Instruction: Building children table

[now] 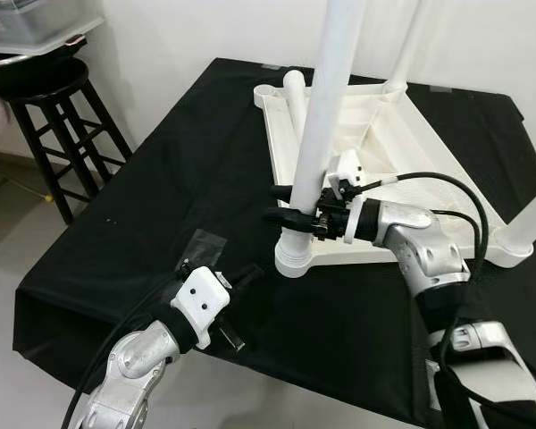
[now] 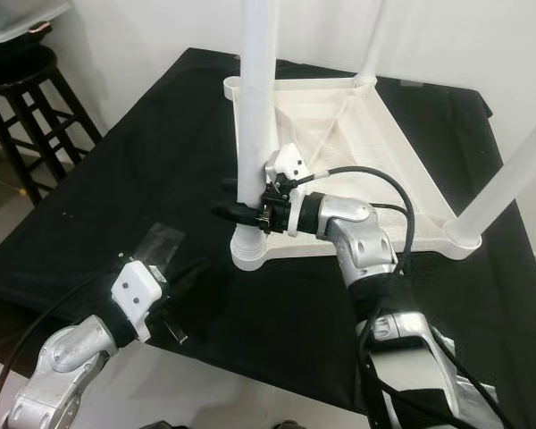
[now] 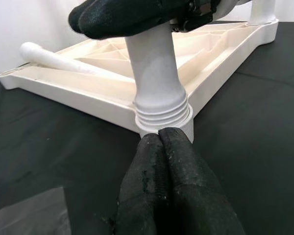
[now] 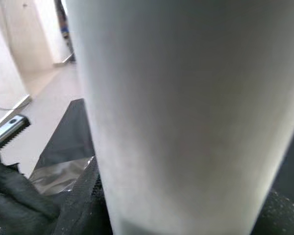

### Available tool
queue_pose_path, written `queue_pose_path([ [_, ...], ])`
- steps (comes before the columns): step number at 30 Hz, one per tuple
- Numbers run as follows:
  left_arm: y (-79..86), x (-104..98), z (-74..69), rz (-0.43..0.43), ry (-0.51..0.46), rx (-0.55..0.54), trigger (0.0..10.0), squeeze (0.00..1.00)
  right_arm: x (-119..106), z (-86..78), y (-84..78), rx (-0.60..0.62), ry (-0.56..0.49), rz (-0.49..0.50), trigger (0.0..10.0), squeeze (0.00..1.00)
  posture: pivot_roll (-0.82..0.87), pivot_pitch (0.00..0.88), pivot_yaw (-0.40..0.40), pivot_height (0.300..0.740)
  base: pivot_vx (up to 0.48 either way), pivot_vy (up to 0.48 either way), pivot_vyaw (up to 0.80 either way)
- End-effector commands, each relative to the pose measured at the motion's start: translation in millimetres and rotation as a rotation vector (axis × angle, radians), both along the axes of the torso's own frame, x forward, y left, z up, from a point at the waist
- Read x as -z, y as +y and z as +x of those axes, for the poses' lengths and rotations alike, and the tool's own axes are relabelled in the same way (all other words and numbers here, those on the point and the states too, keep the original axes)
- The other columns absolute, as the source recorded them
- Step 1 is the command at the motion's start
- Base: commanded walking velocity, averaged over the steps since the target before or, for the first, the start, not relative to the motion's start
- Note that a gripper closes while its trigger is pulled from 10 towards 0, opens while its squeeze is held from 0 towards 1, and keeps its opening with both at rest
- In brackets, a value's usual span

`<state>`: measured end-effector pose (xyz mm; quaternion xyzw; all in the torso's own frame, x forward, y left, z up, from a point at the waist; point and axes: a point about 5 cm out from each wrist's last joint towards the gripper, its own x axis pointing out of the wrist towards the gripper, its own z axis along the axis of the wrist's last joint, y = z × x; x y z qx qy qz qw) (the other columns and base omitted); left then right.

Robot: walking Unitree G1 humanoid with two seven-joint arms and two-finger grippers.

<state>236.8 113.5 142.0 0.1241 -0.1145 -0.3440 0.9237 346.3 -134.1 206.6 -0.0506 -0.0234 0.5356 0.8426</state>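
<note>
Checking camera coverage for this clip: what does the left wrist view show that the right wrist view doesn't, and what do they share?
Left wrist view alone: the threaded socket of the upturned white tabletop, with a loose leg lying inside it.
Right wrist view alone: pale floor beyond the black cloth.
Both: the left gripper, fingers pressed together, and the upright white leg that the right gripper clasps.

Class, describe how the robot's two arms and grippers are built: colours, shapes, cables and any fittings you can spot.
Both arms are silver metal with rounded joints. The left gripper and right gripper each have two long black fingers that look padded. Behind each gripper sits a white block; the left one shows two small dark dots. Black cables loop along both arms. Lower down, the right arm wears a black band.
</note>
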Motion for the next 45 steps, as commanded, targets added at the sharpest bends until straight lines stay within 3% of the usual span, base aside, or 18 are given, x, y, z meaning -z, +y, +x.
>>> queue_pose_path([
  [1,0.1,4,-2.8,0.016,0.010,0.011,10.0,0.00,19,-1.8,-6.2,0.137,0.057,-0.021,0.0,0.00,0.04,0.123,-0.027,0.740,0.000,0.000,0.00],
  [4,1.5,4,-3.7,0.021,0.010,0.013,10.0,0.00,70,-19.0,-1.4,0.734,0.172,-0.099,0.0,0.00,0.04,0.133,-0.030,0.740,0.000,0.000,0.00],
  [5,1.5,4,-3.7,0.021,0.010,0.013,10.0,0.00,70,-19.0,-1.4,0.734,0.172,-0.099,0.0,0.00,0.04,0.133,-0.030,0.740,0.000,0.000,0.00],
  [7,2.6,4,-2.8,0.023,0.012,0.012,10.0,0.00,90,-43.4,13.1,0.786,0.202,-0.141,0.0,0.00,0.04,0.130,-0.020,0.740,0.000,0.000,0.00],
  [10,2.8,5,-1.7,0.026,0.013,0.012,10.0,0.00,78,-36.2,15.3,0.689,0.151,-0.132,0.0,0.00,0.02,0.120,-0.024,0.740,0.000,0.000,0.00],
  [17,2.3,6,0.0,0.031,0.015,0.019,10.0,0.00,75,-25.8,11.6,0.678,0.124,-0.154,0.0,0.00,0.02,0.121,-0.027,0.740,0.000,0.000,0.00],
  [18,2.4,6,0.3,0.030,0.012,0.012,10.0,0.00,73,-25.7,14.1,0.661,0.129,-0.136,10.0,0.00,0.03,0.120,-0.022,0.740,0.000,0.000,0.00],
  [19,2.4,5,0.6,0.029,0.010,0.009,10.0,0.00,66,-26.7,18.1,0.645,0.128,-0.102,10.0,1.00,0.02,0.119,-0.021,0.740,0.000,0.000,0.00],
  [21,1.9,5,0.9,0.029,0.012,0.013,10.0,0.00,52,-26.0,25.1,0.561,0.126,-0.026,10.0,1.00,0.02,0.118,-0.015,0.740,0.000,0.000,0.00],
  [25,1.4,5,1.3,0.029,0.014,0.020,10.0,0.00,38,-26.5,29.6,0.429,0.108,-0.001,10.0,1.00,0.02,0.117,-0.009,0.740,0.000,0.000,0.00],
  [26,1.0,5,1.5,0.029,0.016,0.023,10.0,0.00,24,-26.0,28.6,0.325,0.061,0.008,10.0,0.93,0.02,0.116,-0.008,0.740,0.000,0.000,0.00],
  [27,0.6,5,1.6,0.028,0.018,0.025,10.0,0.00,3,-25.5,25.1,0.187,0.002,0.016,10.0,0.00,0.02,0.118,-0.009,0.740,0.000,0.000,0.00],
  [31,0.0,5,1.6,0.026,0.019,0.026,10.0,0.00,-9,-19.7,17.6,0.044,-0.047,-0.033,10.0,0.00,0.03,0.120,-0.012,0.740,0.000,0.000,0.00],
  [39,-1.2,5,0.5,0.023,0.022,0.029,10.0,0.00,-15,-6.4,13.3,-0.148,-0.009,-0.088,10.0,0.00,0.04,0.123,-0.012,0.740,0.000,0.000,0.00],
  [40,-1.3,5,0.4,0.023,0.023,0.030,10.0,0.00,-15,-5.2,13.3,-0.171,0.000,-0.089,4.8,0.00,0.04,0.123,-0.010,0.740,0.000,0.000,0.00],
  [41,-1.5,5,0.2,0.023,0.024,0.031,10.0,0.00,-15,-3.7,13.1,-0.178,0.003,-0.093,1.6,0.00,0.04,0.124,-0.011,0.740,0.000,0.000,0.00],
  [42,-1.7,5,0.0,0.023,0.025,0.033,10.0,0.00,-16,-1.5,12.6,-0.180,0.007,-0.094,0.0,0.00,0.04,0.124,-0.012,0.740,0.000,0.000,0.00],
  [45,-1.8,5,-0.1,0.024,0.026,0.034,10.0,0.00,-16,0.0,12.3,-0.181,0.009,-0.095,0.0,0.00,0.04,0.124,-0.012,0.740,0.000,0.000,0.00],
])
